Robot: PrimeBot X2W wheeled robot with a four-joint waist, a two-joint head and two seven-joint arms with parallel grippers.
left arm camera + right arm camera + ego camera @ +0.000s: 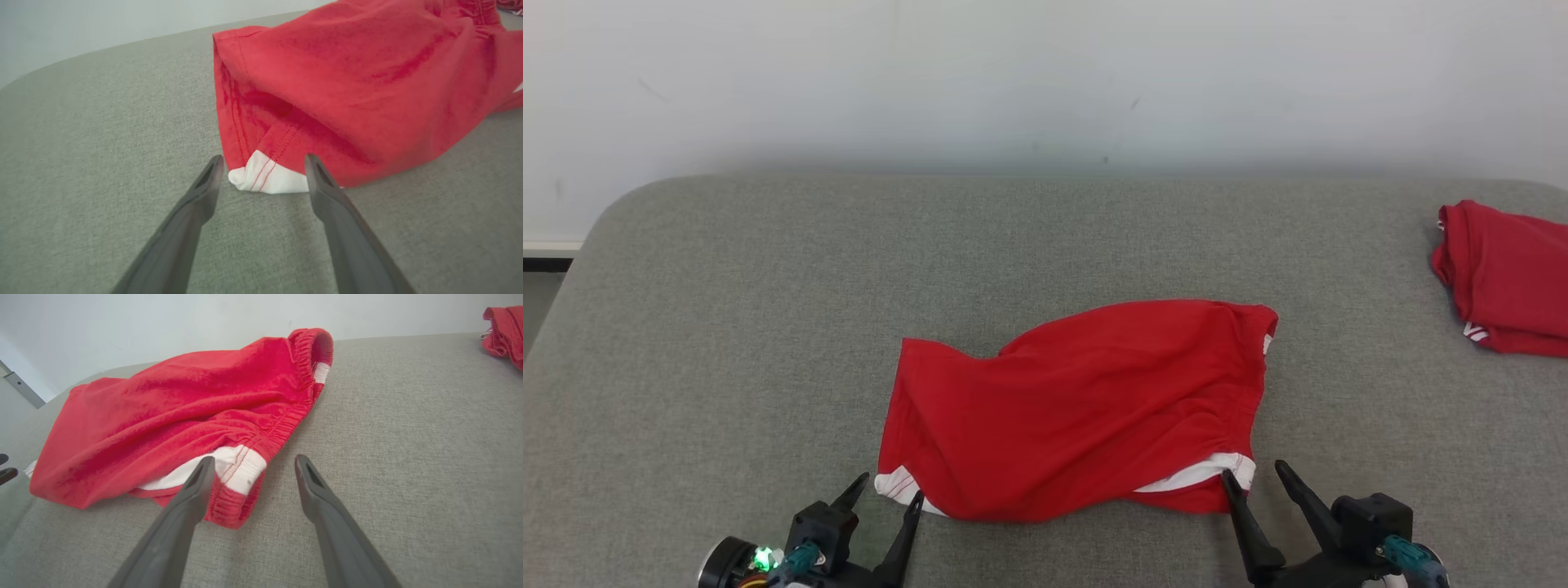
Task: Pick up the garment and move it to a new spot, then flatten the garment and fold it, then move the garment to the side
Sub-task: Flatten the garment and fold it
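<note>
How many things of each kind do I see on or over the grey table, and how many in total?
Red garments: 2, the shorts in the middle and a second garment at the right edge.
Grippers: 2, the left gripper and the right gripper, both open.
Total: 4

garment (1078, 408) underside hidden, second garment (1507, 278) edge-cropped

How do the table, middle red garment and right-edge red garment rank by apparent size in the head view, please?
1. table
2. middle red garment
3. right-edge red garment, though the frame cuts it off
</note>
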